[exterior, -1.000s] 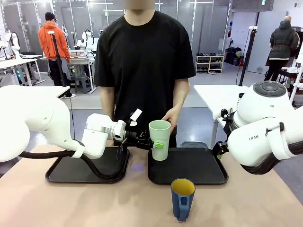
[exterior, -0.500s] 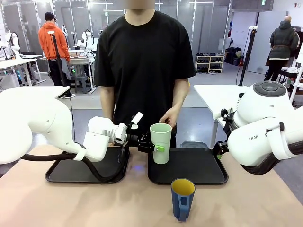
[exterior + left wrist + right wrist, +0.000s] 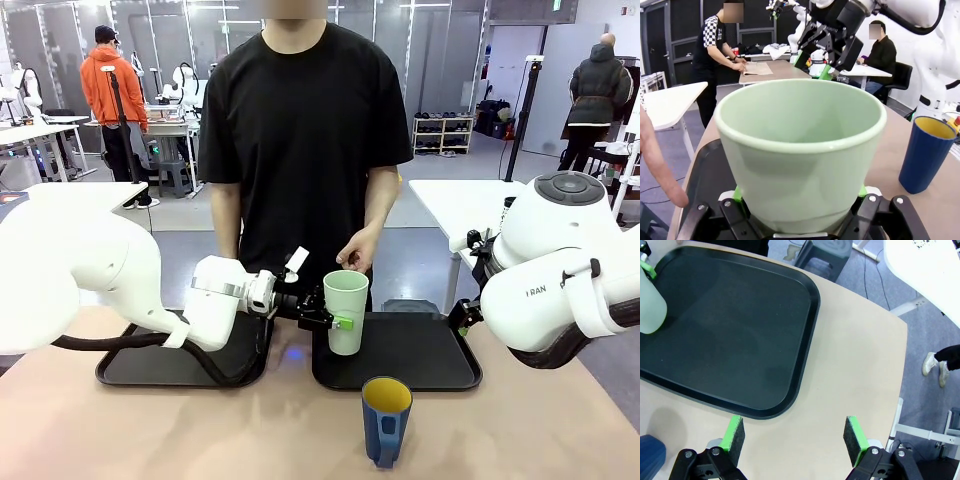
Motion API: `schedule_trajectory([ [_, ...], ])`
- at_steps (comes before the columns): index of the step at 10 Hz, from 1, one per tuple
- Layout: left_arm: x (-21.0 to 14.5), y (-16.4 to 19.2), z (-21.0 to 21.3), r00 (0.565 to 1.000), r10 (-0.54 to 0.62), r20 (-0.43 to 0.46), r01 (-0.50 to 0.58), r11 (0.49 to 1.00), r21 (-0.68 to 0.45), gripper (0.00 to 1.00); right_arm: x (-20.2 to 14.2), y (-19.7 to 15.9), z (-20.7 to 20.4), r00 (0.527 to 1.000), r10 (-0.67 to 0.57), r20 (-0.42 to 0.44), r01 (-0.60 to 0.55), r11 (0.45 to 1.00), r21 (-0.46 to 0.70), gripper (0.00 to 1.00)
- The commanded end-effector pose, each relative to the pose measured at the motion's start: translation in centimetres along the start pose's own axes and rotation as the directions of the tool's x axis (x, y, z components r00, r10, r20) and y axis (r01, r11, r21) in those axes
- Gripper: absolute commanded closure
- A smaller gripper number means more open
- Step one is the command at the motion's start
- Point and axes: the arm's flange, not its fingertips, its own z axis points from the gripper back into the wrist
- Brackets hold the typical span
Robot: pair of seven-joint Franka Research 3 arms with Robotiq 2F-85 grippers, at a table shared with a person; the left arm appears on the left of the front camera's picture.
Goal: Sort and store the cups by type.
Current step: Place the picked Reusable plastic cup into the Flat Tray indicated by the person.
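Front view: the left fingers (image 3: pixel 344 322) are clamping the mint-green tumbler (image 3: pixel 345 305) from its sides, about halfway down its wall, and are keeping it upright with the mouth at 12 o'clock. The tumbler is standing over the 9 o'clock end of the right tray (image 3: pixel 420 365); whether its base is touching the tray floor cannot be told. The person's hand (image 3: pixel 356 250) is hanging just beside the rim, at 12 o'clock from it and apart from it. The left tray (image 3: pixel 130 368) is lying at 9 o'clock from the right tray, and the left arm is crossing above it. The blue mug (image 3: pixel 386 420), yellow inside, is standing on the bare counter (image 3: pixel 250 430) at 6 o'clock from the right tray, near its front rim, with its handle facing the camera. Left wrist view: the green pads of the left fingers (image 3: pixel 736 193) are pressing on both sides of the tumbler (image 3: pixel 800 150), and the blue mug (image 3: pixel 926 155) is standing at 3 o'clock from it. Right wrist view: the right fingers (image 3: pixel 734 437) are spread wide with nothing between them, hovering over the counter (image 3: pixel 850 365) just beyond a corner of the right tray (image 3: pixel 740 340).
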Motion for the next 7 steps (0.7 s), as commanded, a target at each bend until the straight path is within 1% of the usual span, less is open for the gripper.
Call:
schedule_trajectory([
  [1,-1.3,0.7,-1.0,1.000,-0.023,0.015,0.023,1.000,0.011,0.14,0.1,0.0,0.0,1.000,0.000,0.001,0.000,1.000,0.000,0.00],
  [4,-2.7,0.4,-1.1,0.998,-0.051,0.025,0.051,0.999,0.002,0.14,0.1,0.0,0.0,1.000,0.000,0.001,0.000,1.000,0.000,0.00],
  [7,-3.6,0.1,-1.2,0.999,-0.043,0.019,0.043,0.999,-0.006,0.14,0.1,0.0,0.0,1.000,0.000,0.001,0.000,1.000,0.000,0.00],
])
